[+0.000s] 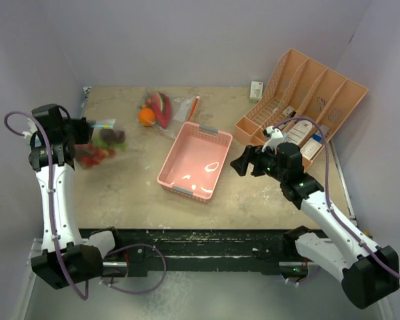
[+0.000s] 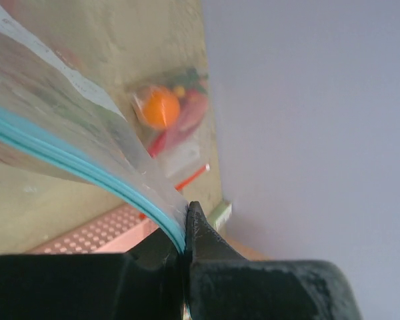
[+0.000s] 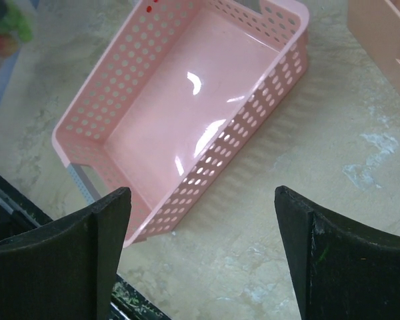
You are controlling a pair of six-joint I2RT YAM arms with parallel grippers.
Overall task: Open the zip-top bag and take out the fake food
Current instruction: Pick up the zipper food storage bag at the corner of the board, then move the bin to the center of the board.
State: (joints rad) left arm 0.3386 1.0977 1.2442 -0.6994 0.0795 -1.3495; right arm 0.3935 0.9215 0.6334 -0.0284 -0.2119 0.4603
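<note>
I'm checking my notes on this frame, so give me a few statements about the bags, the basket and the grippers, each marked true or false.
1. The left gripper is shut on the teal zip edge of the zip-top bag. True.
2. The pink basket holds a strawberry. False: nothing lies in it.
3. The right gripper is open and holds nothing. True.
4. The orange is in the bag that the left gripper grips. False: it lies in a second bag farther back on the table.
</note>
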